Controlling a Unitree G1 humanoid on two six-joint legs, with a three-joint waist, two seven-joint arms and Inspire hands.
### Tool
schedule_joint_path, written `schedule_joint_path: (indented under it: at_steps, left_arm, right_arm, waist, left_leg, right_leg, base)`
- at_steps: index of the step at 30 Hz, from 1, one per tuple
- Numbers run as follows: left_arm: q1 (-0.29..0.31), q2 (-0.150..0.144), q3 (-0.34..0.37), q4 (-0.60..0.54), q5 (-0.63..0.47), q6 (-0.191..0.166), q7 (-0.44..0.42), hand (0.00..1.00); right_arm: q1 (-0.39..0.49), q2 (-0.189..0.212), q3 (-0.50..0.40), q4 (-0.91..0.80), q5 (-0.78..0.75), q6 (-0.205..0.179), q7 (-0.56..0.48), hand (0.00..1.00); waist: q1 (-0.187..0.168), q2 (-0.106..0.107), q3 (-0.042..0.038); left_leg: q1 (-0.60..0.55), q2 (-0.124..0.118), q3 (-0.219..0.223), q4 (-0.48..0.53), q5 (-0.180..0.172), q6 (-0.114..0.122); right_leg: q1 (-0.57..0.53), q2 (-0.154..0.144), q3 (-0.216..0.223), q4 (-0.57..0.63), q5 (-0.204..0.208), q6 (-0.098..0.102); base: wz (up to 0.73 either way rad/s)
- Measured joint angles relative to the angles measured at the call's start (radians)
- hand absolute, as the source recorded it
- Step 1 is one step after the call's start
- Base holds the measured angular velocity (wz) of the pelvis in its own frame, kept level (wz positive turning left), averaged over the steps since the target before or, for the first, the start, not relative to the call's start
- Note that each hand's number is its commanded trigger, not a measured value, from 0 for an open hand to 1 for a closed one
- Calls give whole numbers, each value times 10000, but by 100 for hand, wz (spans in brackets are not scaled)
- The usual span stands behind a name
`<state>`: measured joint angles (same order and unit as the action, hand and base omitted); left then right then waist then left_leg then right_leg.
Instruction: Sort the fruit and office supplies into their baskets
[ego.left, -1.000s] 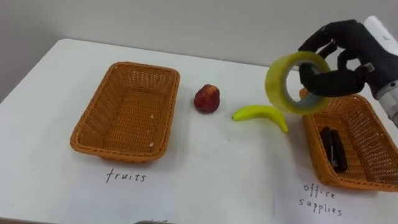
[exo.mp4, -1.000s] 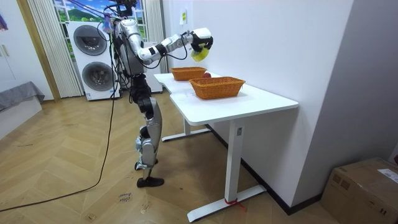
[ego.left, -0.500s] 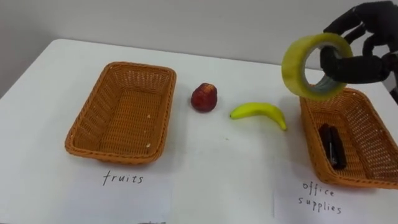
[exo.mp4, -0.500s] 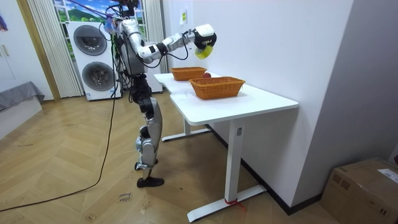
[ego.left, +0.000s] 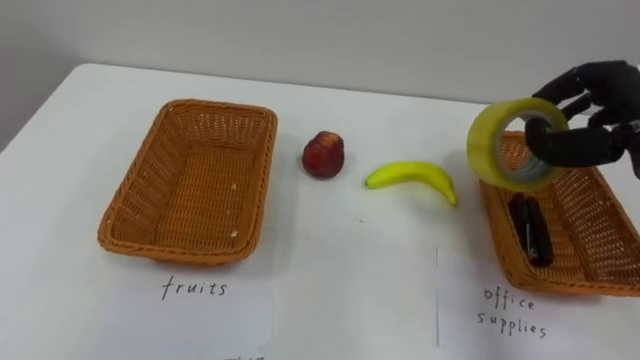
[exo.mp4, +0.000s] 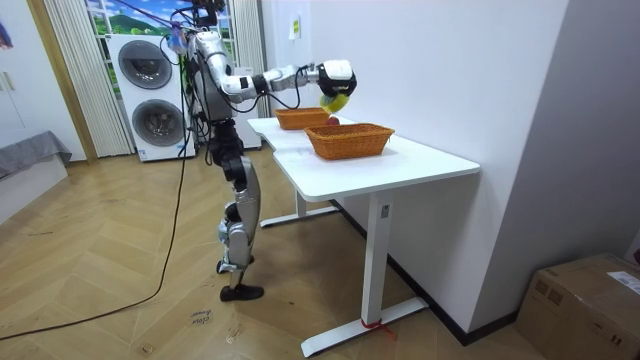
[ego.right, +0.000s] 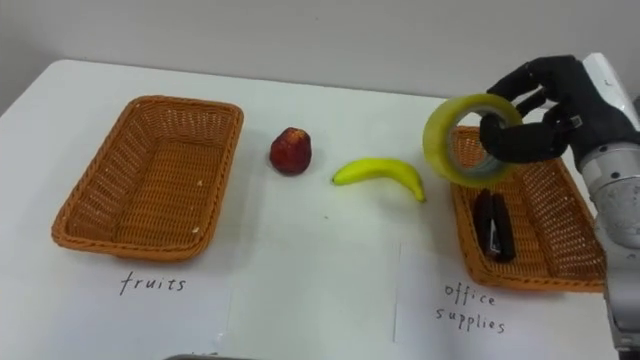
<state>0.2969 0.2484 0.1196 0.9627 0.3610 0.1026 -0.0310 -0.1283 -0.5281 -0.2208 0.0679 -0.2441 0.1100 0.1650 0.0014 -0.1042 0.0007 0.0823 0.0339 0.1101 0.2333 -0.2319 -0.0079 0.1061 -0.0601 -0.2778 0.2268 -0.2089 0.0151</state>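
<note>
The yellow tape roll (ego.left: 482, 140) hangs in the air above the left edge of the office supplies basket (ego.left: 590, 225), on the side facing the banana (ego.left: 412, 177), and your right hand (ego.left: 585, 140) has its fingers curled through the ring and clamped on it. You appear to be mid-delivery. The next move calls for carrying the roll a little further right, over the open wicker, lowering it, and letting go beside the dark item (ego.left: 528, 228) already inside. The banana and the red fruit (ego.left: 324, 153) lie on the table (ego.left: 330, 260) between the baskets, and I judge they go next into the fruits basket (ego.left: 190, 180)
</note>
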Motion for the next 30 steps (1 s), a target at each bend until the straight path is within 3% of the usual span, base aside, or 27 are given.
schedule_joint_path:
  at_steps: [7, 23, 24, 25, 27, 28, 30]
  left_arm:
    - [2, 51, 1, -13, -18, 0, -18, 0]
    - [13, 85, 0, 2, -448, 1, 3, 0]
    - [26, 85, 0, 3, -447, 1, 3, 0]
    - [31, 85, 0, 3, -447, 2, 2, 0]
    - [42, 85, 0, 0, -449, 2, 0, 0]
    - [45, 86, 0, 0, -449, 3, 0, 0]
    - [51, 85, -1, 0, -447, 3, -2, 0]
  right_arm:
    - [6, 0, 22, 529, 6, -1, -3, 100]
    - [148, -1, 43, 1623, 1, -22, -217, 100]
    - [148, -1, 44, 1623, -5, -22, -215, 96]
    - [148, -1, 44, 1623, -5, -22, -215, 82]
    - [147, -1, 44, 1623, -12, -21, -204, 63]
    - [147, -1, 44, 1622, -12, -22, -198, 60]
    - [142, -4, 43, 1621, -10, -22, -195, 26]
  waist:
    - [16, -124, 35]
    - [-24, -215, 1]
    - [-49, -221, -3]
    - [-57, -222, -4]
    - [-89, -228, -13]
    - [-110, -233, -21]
    - [-152, -240, -41]
  left_leg:
    - [-7, 22, 80, 0, -1, -3]
    - [139, 66, 273, -135, -1, -14]
    - [139, 66, 274, -136, -2, -14]
    - [139, 66, 275, -136, -1, -13]
    - [139, 66, 277, -133, -1, -14]
    - [137, 66, 278, -132, -1, -14]
    - [138, 67, 278, -132, -1, -14]
  right_leg:
    - [-67, 25, 7, -34, 5, -8]
    - [-8, 63, 173, -54, 18, -28]
    - [-7, 65, 173, -54, 18, -28]
    - [-5, 65, 174, -53, 18, -28]
    - [-13, 65, 177, -49, 18, -28]
    - [-16, 65, 178, -48, 18, -28]
    - [-16, 66, 178, -48, 18, -28]
  base:
    - [-1]
    - [-3]
    - [0]
    - [0]
    - [0]
    - [0]
    - [0]
